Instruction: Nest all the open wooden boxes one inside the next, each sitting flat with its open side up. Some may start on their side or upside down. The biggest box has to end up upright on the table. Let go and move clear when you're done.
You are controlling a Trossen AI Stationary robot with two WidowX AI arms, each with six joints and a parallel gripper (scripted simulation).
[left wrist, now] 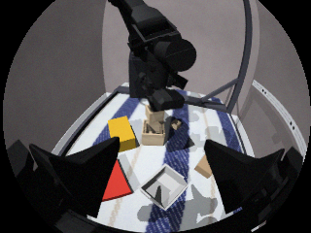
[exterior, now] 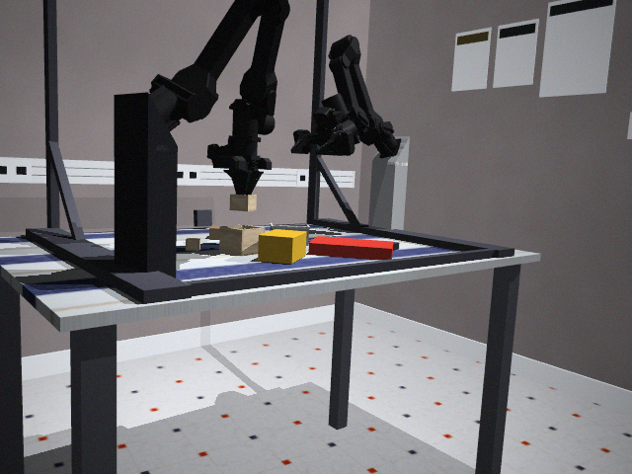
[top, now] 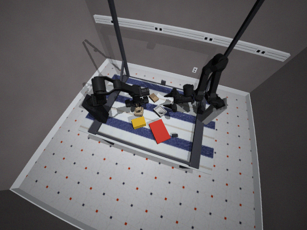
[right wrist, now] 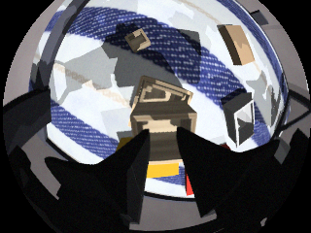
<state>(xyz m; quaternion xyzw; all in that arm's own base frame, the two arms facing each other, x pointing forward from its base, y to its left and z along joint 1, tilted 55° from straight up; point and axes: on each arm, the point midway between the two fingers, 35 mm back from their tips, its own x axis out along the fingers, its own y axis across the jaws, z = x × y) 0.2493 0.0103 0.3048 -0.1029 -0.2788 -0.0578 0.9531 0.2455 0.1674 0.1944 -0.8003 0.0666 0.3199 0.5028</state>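
Observation:
My right gripper [exterior: 244, 185] is shut on a small wooden box [exterior: 243, 202] and holds it in the air above a larger open wooden box [exterior: 239, 238] that stands on the table. In the right wrist view the held box [right wrist: 162, 139] hangs right over the larger box [right wrist: 162, 99]. A tan wooden box [top: 153, 97] lies behind them, closed face up. A tiny open wooden box [exterior: 193, 243] sits to the side. My left gripper [top: 169, 100] is open and empty, raised above the table near a white-walled open box [top: 159, 110].
A yellow block [top: 138, 122] and a flat red block [top: 159, 130] lie in front of the wooden boxes. A small dark cube [top: 174, 135] sits by the red block. A black frame [top: 195, 138] with upright posts edges the table.

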